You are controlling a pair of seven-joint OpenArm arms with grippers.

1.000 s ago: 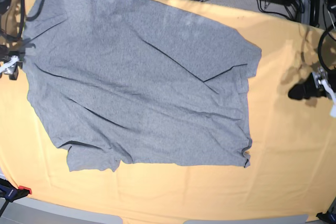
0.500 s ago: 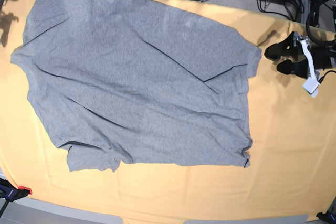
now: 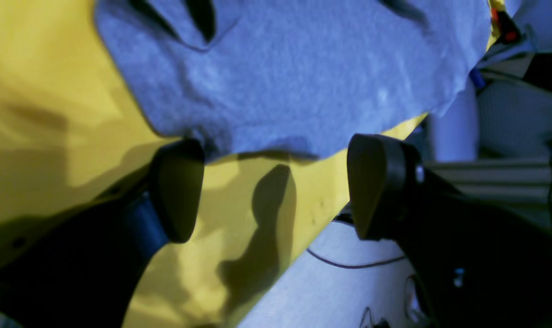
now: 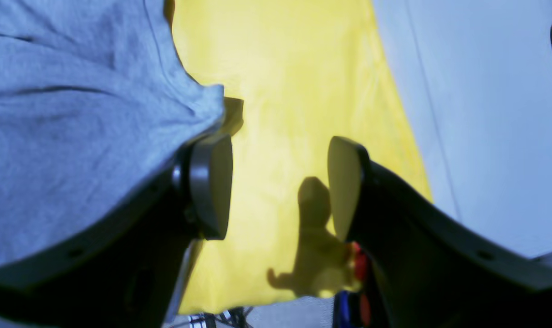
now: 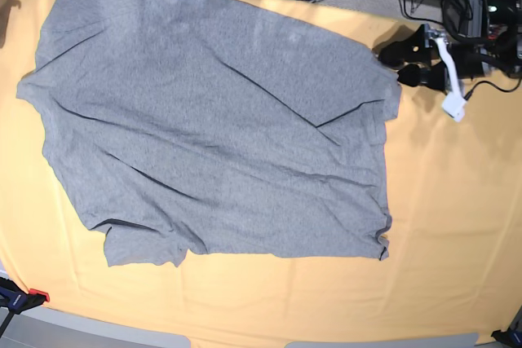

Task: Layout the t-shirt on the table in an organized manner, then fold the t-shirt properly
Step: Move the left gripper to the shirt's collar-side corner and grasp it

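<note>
1. The t-shirt lies spread but crooked on the table; nothing is folded yet.
2. Left gripper: jaws released, shirt corner just ahead.
3. Right gripper: jaws apart, empty, well above the table.

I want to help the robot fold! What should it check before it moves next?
1. Left tool open: ok, its jaws stand wide apart.
2. Left tool near the t-shirt: ok, it sits beside the shirt's far right corner, not gripping it.
3. Right tool open: ok, nothing between its jaws.
4. Right tool placed at the shirt: not ok, it is well above the table, not touching the cloth.
5. Shirt flat: not ok, long creases cross it and it lies crooked.
6. Shirt fully on the table: not ok, its top corner hangs past the far edge.
</note>
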